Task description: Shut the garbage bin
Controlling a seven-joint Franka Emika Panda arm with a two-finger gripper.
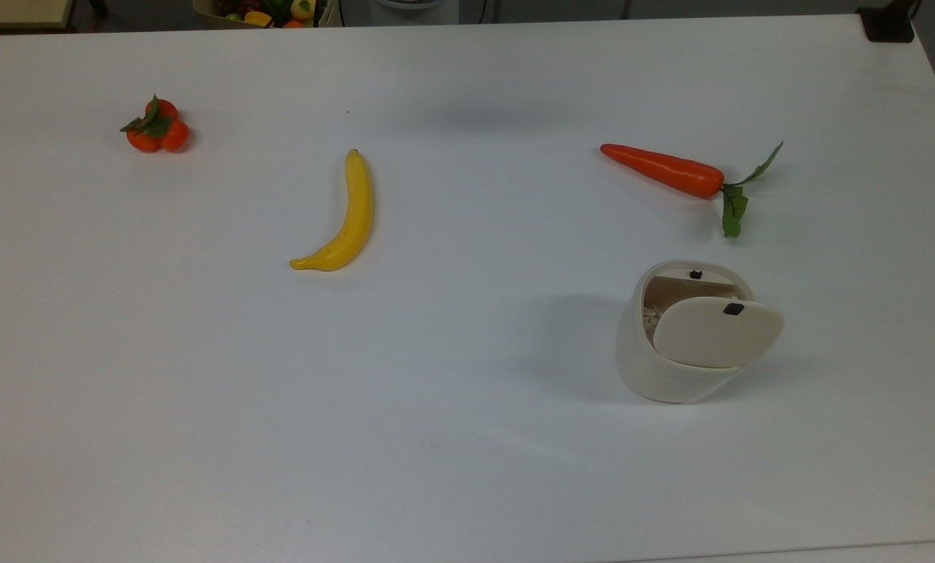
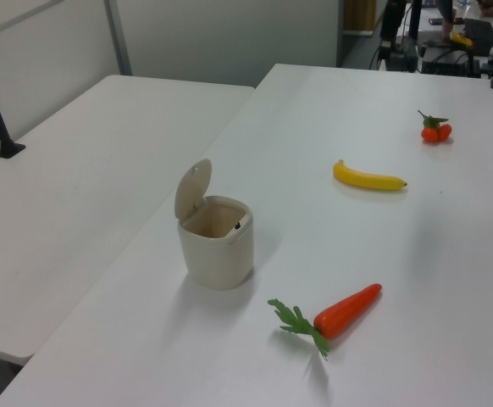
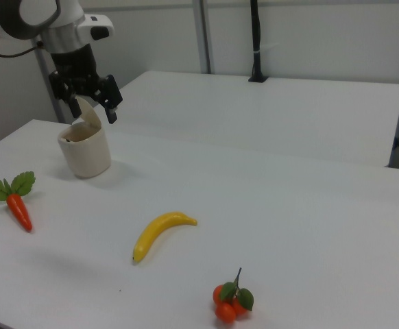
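your gripper (image 3: 90, 103) hangs with fingers (image 3: 110, 106) spread, gripping nothing, high up and off to the side of the raised lid (image 3: 90, 115) of the bin (image 3: 85, 154) near the carrot (image 3: 18, 209) on the counter (image 3: 288, 205); push off-centre and you may tip the light bin instead of shutting it.

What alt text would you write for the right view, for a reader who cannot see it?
A robot arm's gripper, jaws open, hangs in front of the raised lid of a cream garbage bin on a white table. Across the right view's lower half lie a carrot, a banana and a cluster of small orange fruits.
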